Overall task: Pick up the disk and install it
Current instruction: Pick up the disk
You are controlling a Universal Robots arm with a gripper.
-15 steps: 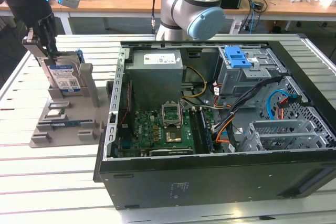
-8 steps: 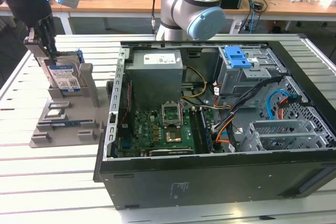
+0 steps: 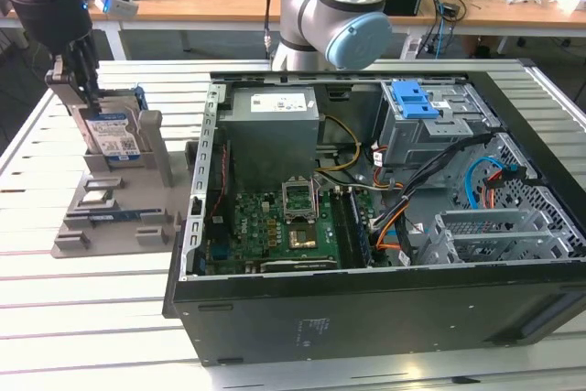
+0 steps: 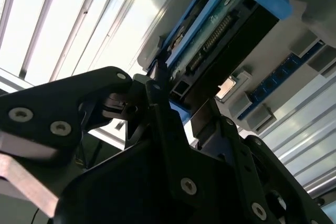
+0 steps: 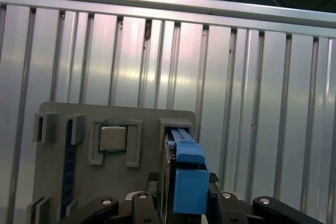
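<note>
The hand (image 3: 81, 91) points straight down and sits over the upper edge of the disk (image 3: 115, 141). In the first wrist view, the disk's blue rail runs in line with the hand. The hand is clamped on the disk. The disk stands on edge in the grey holder (image 3: 151, 148) on the counter (image 3: 55, 299). The open computer case (image 3: 366, 318) lies farther off, toward the exterior view's right.

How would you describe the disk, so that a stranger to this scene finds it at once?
Look past the open computer case to the grey holder on the exterior view's left. The disk stands upright in it: silver, white-and-blue label, blue side rails, unlike the flat chip lying nearby.
</note>
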